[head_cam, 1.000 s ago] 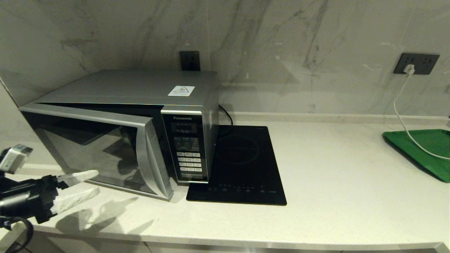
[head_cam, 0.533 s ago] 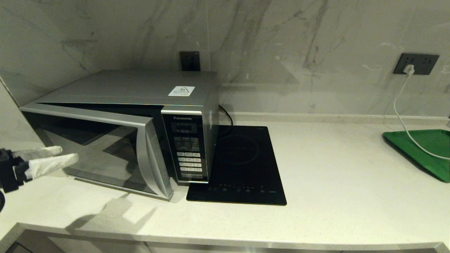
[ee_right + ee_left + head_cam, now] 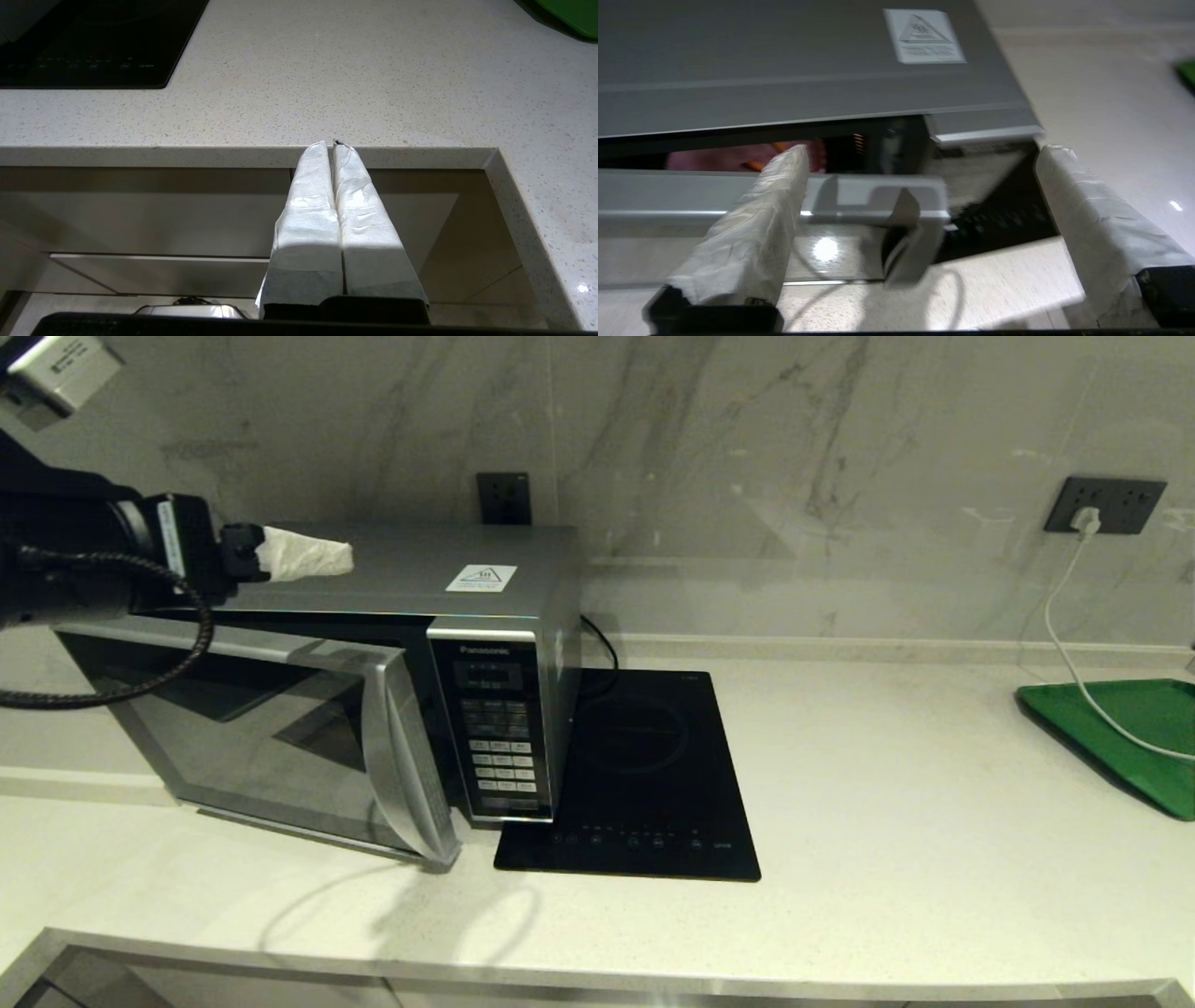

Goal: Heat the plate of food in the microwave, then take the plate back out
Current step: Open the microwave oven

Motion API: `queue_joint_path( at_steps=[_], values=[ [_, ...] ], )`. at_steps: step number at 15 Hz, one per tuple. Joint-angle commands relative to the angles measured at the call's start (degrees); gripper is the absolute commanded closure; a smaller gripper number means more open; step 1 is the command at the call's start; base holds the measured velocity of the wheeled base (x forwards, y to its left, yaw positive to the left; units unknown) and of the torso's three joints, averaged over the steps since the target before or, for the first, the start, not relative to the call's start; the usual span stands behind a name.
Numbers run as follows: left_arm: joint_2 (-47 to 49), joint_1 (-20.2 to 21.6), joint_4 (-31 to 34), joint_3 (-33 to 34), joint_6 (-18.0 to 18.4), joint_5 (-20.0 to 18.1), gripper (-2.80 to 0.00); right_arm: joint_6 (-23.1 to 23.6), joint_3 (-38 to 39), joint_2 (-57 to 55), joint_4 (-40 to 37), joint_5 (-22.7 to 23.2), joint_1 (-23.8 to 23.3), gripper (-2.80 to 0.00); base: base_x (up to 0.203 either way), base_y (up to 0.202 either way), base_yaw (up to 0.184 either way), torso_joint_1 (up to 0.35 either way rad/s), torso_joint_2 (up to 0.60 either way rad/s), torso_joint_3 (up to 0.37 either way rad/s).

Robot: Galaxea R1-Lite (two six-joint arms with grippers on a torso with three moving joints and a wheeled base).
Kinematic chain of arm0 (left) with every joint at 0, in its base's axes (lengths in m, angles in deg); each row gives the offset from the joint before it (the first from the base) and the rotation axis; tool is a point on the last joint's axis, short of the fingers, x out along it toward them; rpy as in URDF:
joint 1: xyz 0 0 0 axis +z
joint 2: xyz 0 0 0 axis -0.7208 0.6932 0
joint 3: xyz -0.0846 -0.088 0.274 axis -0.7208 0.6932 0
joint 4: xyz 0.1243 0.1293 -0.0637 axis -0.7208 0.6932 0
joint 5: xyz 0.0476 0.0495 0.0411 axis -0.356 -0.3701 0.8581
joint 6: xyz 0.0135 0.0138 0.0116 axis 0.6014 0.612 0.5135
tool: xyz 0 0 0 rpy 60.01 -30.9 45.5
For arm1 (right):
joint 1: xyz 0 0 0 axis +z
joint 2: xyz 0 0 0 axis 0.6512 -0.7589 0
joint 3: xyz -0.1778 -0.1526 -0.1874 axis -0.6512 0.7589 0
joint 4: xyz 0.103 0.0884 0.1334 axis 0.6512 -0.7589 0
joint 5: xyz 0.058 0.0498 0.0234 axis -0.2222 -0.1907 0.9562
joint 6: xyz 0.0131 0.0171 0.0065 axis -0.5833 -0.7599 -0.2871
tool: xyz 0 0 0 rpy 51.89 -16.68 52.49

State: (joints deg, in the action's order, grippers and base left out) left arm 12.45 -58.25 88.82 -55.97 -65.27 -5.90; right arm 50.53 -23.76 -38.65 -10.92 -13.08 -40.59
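The silver-grey microwave [image 3: 373, 569] stands at the left of the counter with its dark glass door [image 3: 252, 728] ajar, the handle side swung a little toward me. In the left wrist view the microwave top [image 3: 784, 60] and the door's upper edge [image 3: 691, 191] show. Through the gap between them I see a strip of the pale plate [image 3: 714, 158] with an orange fry on it. My left gripper [image 3: 317, 558] hangs open above the microwave's front left, wide open and holding nothing [image 3: 920, 151]. My right gripper [image 3: 332, 144] is shut and empty, low by the counter's front edge.
A flat black cooktop [image 3: 644, 775] lies right of the microwave. A green tray [image 3: 1130, 728] sits at the far right, with a white cable [image 3: 1074, 653] running onto it from a wall socket. Cabinet fronts lie below the counter edge [image 3: 233, 156].
My left arm has risen from low at the counter's front left to above the microwave's top. The door stays ajar as before.
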Motion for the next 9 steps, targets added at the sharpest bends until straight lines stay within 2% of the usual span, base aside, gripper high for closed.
queue_joint_path(
  at_steps=[1,2,9],
  values=[
    [5.62,-2.87,-0.31,-3.23,-0.60,11.98,0.00,-0.02,-0.01,0.00,-0.10,0.00,0.13,0.00,0.000,0.000,0.000,0.000,0.00,0.000],
    [5.98,-2.85,-0.40,-3.42,-0.66,13.14,0.00,-0.02,-0.01,0.00,-0.10,0.06,0.04,0.00,0.000,0.000,0.000,0.000,0.00,0.000],
    [7.87,-3.60,-0.42,-3.86,-0.66,12.93,0.00,-0.02,-0.01,0.00,-0.10,-0.01,0.12,0.00,0.000,0.000,0.000,0.000,0.00,0.000]
  ],
)
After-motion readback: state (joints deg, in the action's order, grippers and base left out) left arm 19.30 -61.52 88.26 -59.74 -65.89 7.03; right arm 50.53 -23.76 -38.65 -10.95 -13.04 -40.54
